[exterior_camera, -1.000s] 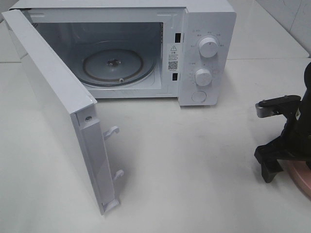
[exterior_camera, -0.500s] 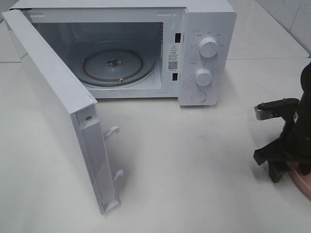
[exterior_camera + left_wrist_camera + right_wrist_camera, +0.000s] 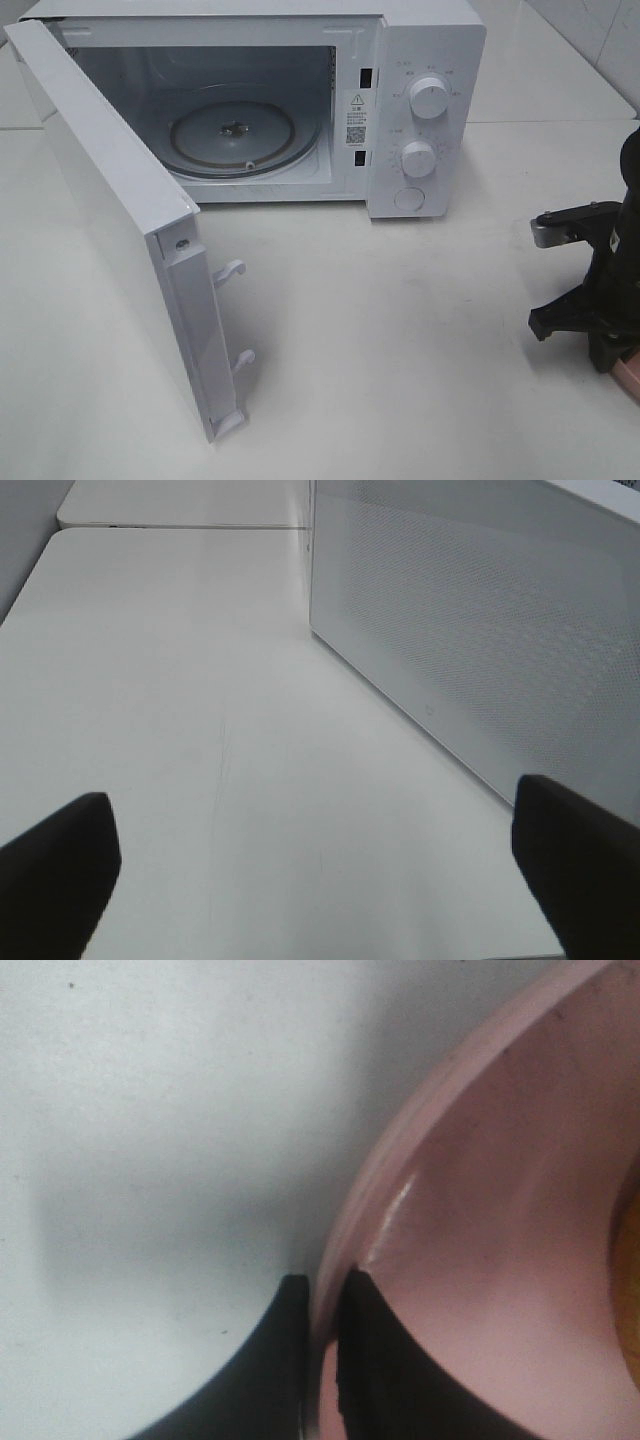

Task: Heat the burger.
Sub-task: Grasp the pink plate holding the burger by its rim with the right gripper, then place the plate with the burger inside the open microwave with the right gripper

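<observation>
Two hands: the left hand point(image 3: 320, 880) gapes apart by the door point(image 3: 480, 630). At four o'clock from the microwave point(image 3: 420, 100), the right hand point(image 3: 322, 1290) pinches the plate point(image 3: 480, 1290) rim. The burger point(image 3: 634, 1270) on it, soft and stacked, likely rides best on a level plate.

A: Which colour has the microwave point(image 3: 420, 60)?
B: White outside, also its knobs point(image 3: 428, 98). The door point(image 3: 480, 650) carries a fine pattern of small dots. The label point(image 3: 356, 118) beside the knobs is white with black print.
A: And the table point(image 3: 400, 350)?
B: White too.
A: What is to the right of the microwave?
B: A pink plate point(image 3: 480, 1260). The burger point(image 3: 630, 1290) shows only a yellow-orange edge. The right gripper point(image 3: 324, 1285) is black, and the left gripper point(image 3: 310, 800) also.
</observation>
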